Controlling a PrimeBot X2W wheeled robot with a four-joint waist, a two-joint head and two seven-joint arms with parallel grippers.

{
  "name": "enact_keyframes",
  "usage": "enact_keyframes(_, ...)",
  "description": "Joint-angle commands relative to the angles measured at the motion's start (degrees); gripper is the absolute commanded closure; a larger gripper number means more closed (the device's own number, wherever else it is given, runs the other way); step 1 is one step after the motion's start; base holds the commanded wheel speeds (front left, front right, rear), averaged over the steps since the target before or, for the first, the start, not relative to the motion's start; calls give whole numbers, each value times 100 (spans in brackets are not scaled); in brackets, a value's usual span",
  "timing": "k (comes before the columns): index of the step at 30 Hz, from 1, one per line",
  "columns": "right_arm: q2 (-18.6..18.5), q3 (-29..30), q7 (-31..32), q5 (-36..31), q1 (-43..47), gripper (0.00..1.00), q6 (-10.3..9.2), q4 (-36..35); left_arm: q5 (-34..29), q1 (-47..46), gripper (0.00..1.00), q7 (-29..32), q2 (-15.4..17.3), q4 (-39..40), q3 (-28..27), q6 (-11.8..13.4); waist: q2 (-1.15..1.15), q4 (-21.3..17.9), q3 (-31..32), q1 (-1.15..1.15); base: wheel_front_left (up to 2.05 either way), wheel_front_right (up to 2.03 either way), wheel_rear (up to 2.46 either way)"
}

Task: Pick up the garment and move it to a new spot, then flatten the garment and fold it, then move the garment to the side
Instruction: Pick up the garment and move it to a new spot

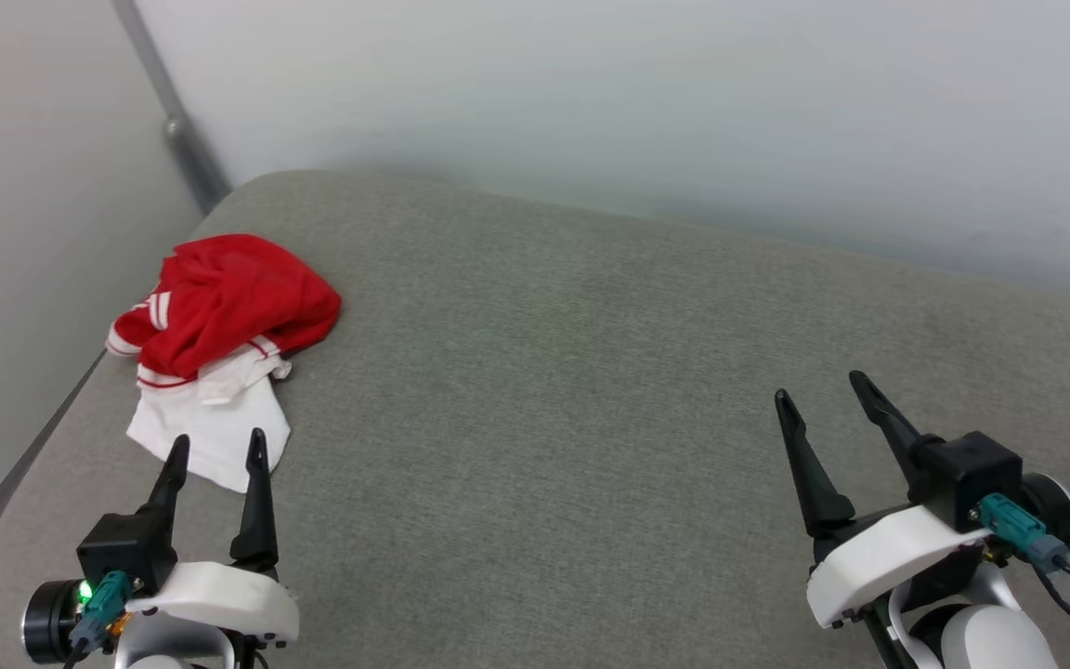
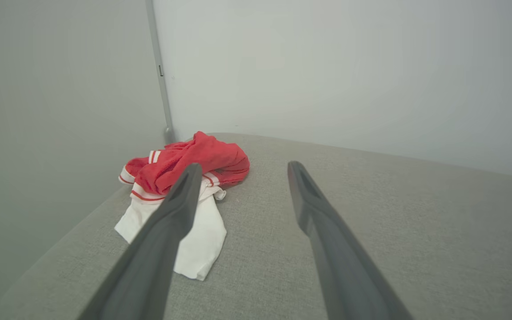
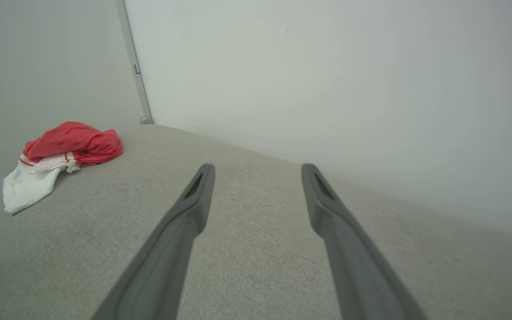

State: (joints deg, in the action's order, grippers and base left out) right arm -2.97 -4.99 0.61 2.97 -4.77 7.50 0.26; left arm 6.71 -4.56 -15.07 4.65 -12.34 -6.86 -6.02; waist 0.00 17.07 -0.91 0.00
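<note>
The garment [image 1: 219,316] lies crumpled near the far left corner of the grey cushioned surface: a red bunch with striped trim and a white sleeve spread toward me. It also lies ahead in the left wrist view [image 2: 185,173] and at the far left of the right wrist view [image 3: 67,146]. My left gripper [image 1: 217,448] hovers open just short of the white sleeve, nothing between its fingers [image 2: 180,200]. My right gripper [image 1: 821,386] stands open and empty at the lower right, far from the garment, over bare fabric [image 3: 258,166].
The grey cushioned surface [image 1: 591,400] has a rounded left edge [image 1: 43,437] close beside the garment. White walls stand behind and to the left, meeting at a grey corner post [image 1: 173,121].
</note>
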Motion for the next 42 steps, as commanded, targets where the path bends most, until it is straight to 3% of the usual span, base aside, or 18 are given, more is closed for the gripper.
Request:
enact_keyframes(1,14,-58,8,41,-69,0,-2,20,7,57,0,-15,-10,21,-51,22,0,294,-18,0,0,0,0)
enact_keyframes(14,11,-380,-13,104,-248,0,-3,154,-74,330,0,-15,-71,143,-274,96,0,885,-86,0,0,0,0)
enact_keyframes(22,11,-421,20,104,-389,0,-2,156,-35,60,0,-15,-38,51,-383,78,0,793,-275,0,0,0,0)
enact_keyframes(27,4,-444,101,37,-601,0,-2,64,94,-578,0,25,151,-386,-366,-1,0,564,-621,0,0,0,0)
enact_keyframes(34,-61,-564,210,-95,-1069,0,-2,-108,573,-2098,0,740,873,-1327,-419,-112,0,11,-1369,0,0,0,0)
enact_keyframes(42,-57,-786,74,-86,-1607,0,-2,-88,1517,-3237,0,2236,2178,-2444,-54,-148,0,-731,-2145,0,0,0,0)
